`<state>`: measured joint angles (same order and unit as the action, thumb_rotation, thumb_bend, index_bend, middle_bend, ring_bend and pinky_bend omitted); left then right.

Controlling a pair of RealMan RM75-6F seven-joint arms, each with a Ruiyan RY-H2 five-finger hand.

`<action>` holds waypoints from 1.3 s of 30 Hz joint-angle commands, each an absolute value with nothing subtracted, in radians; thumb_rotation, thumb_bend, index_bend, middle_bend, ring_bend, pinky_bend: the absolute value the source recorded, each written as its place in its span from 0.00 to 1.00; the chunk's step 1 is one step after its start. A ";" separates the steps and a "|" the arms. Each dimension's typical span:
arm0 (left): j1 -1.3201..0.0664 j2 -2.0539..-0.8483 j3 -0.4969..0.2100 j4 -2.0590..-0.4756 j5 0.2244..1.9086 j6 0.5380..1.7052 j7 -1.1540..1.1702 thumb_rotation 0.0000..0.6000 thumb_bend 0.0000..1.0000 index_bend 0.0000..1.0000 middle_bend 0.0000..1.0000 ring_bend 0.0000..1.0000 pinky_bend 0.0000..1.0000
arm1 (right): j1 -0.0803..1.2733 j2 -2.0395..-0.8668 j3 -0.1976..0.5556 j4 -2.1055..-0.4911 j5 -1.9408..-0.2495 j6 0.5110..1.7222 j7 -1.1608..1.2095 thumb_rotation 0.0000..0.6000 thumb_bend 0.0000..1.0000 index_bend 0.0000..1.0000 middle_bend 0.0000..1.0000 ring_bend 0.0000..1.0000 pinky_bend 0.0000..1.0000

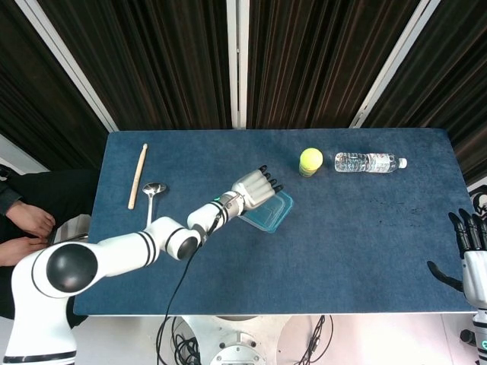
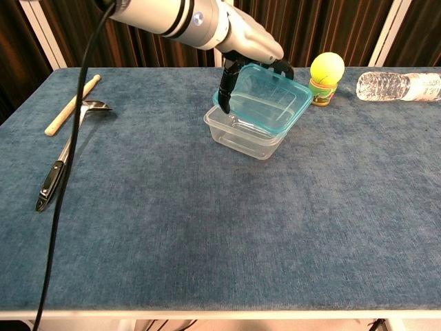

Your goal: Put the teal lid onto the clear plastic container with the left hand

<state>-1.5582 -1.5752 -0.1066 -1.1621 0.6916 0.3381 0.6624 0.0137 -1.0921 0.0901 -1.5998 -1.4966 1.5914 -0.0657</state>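
My left hand (image 1: 255,188) (image 2: 248,49) grips the teal lid (image 2: 263,100) (image 1: 270,214) from above, fingers over its far edge and thumb at its left side. The lid hangs tilted just over the clear plastic container (image 2: 242,133), covering most of it; whether the two touch is unclear. In the head view the lid and hand hide the container. My right hand (image 1: 472,251) stays at the table's right edge, fingers spread, holding nothing.
A yellow-topped small jar (image 2: 326,78) (image 1: 310,161) stands just right of the container, and a water bottle (image 1: 369,162) (image 2: 400,85) lies beyond it. A ladle (image 1: 149,217) (image 2: 67,152) and a wooden stick (image 1: 138,175) (image 2: 72,105) lie at the left.
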 commanded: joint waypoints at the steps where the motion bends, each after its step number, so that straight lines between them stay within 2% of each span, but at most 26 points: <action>1: -1.592 -1.601 -0.072 -1.106 0.708 0.288 0.604 1.00 0.38 0.25 0.22 0.12 0.08 | 0.015 -1.093 0.092 -1.600 -1.490 1.585 -0.066 1.00 0.10 0.00 0.05 0.00 0.01; 31: -1.644 -1.652 0.017 -0.936 0.939 0.167 0.310 1.00 0.38 0.24 0.20 0.10 0.06 | 0.019 -1.089 0.099 -1.612 -1.476 1.568 -0.080 1.00 0.11 0.00 0.05 0.00 0.01; 36: -1.642 -1.654 0.025 -0.919 0.958 0.163 0.271 1.00 0.38 0.22 0.18 0.09 0.06 | 0.016 -1.091 0.098 -1.609 -1.473 1.569 -0.077 1.00 0.11 0.00 0.05 0.00 0.01; 39: -1.644 -1.656 0.031 -0.912 0.967 0.163 0.253 1.00 0.38 0.16 0.16 0.08 0.06 | 0.013 -1.092 0.097 -1.608 -1.475 1.574 -0.075 1.00 0.11 0.00 0.05 0.00 0.01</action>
<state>-1.6431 -1.6550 0.0280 -0.9141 0.9638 0.1632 0.2570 0.0130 -1.0920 0.0970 -1.6080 -1.4750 1.5736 -0.0754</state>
